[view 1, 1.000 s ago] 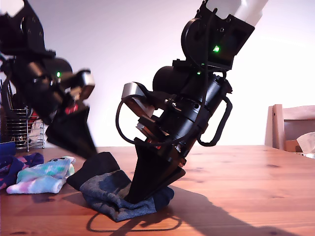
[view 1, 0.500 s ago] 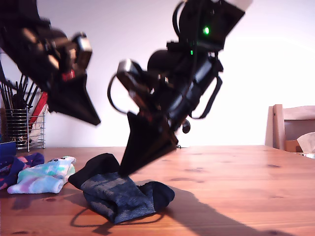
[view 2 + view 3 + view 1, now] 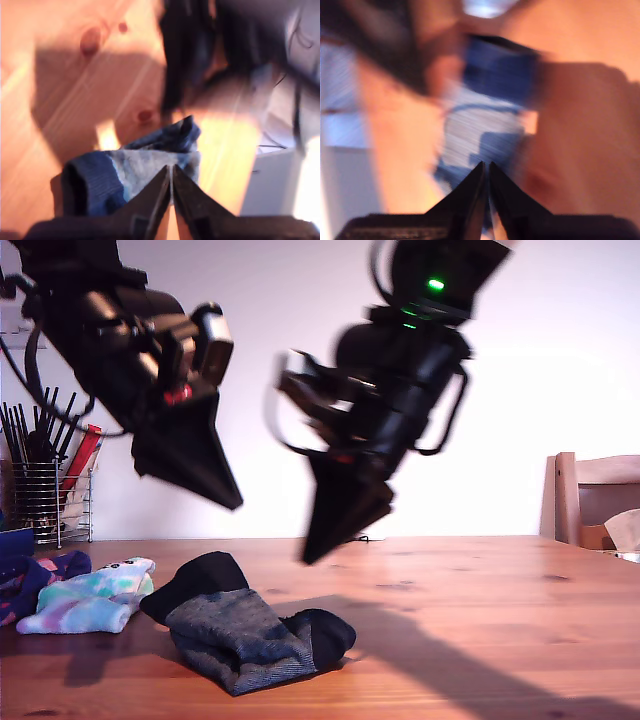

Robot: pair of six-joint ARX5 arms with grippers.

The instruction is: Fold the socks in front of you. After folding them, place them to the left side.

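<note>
— How do our arms sit?
— Both raised off the desk [image 3: 480, 630], my first end effector [image 3: 171, 172] and my second end effector [image 3: 485, 167] closed, empty.
— Socks?
— One dark sock [image 3: 245, 635] lower centre of the exterior view; two, pastel sock [image 3: 90, 600] and purple sock [image 3: 35, 575], lower left.

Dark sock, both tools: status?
Both tools shut, empty, above the table: first tool, second tool. Dark sock lies bunched on the wood, untouched. Tie-dye sock at the exterior view's left; nothing in the way.

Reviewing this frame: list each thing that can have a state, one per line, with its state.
Dark grey sock: folded into a bundle, lying on the table, not held.
Tie-dye sock: folded, lying flat on the table.
First claw: shut, empty, above the dark grey sock.
Second claw: shut, empty, raised.
</note>
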